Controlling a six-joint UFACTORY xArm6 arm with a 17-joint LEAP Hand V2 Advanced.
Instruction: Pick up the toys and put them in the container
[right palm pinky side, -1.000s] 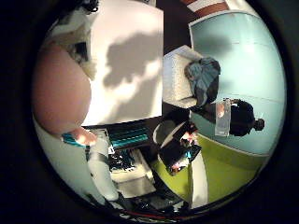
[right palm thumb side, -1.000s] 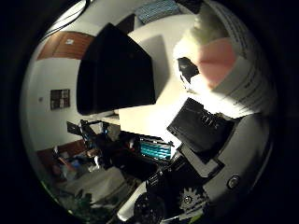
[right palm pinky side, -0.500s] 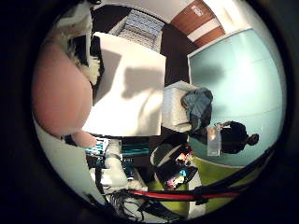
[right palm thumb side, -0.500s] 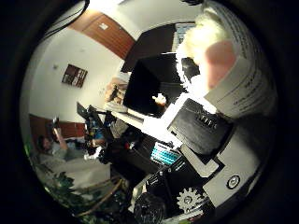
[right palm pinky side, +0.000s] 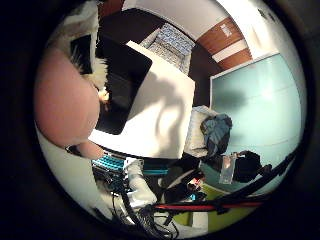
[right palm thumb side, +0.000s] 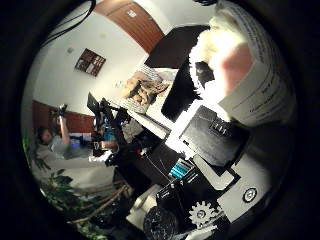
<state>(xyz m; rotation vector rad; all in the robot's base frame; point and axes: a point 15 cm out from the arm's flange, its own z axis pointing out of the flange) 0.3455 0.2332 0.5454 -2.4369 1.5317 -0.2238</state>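
A plush toy (right palm thumb side: 215, 47) with white fur, a pink part (right palm pinky side: 65, 110) and a white paper tag (right palm thumb side: 257, 80) sits tight against my palm and fills one side of both views. My right hand (right palm thumb side: 215, 142) is shut on it; black and white finger parts and a gear show beside it. I am high above a white table (right palm pinky side: 162, 112). On that table stands a black open container (right palm pinky side: 120, 85), seen just past the toy's fur.
Beyond the table are a chair with a blue-grey cloth (right palm pinky side: 215, 132), a glass wall (right palm pinky side: 255, 105) and a patterned armchair (right palm pinky side: 172, 42). Equipment on stands (right palm thumb side: 107, 132) and a green plant (right palm thumb side: 75, 205) lie on the other side.
Both views have swung, so the hand has turned and shifted over the table. The black container now shows next to the toy in the little finger side view. The toy stays against the palm.
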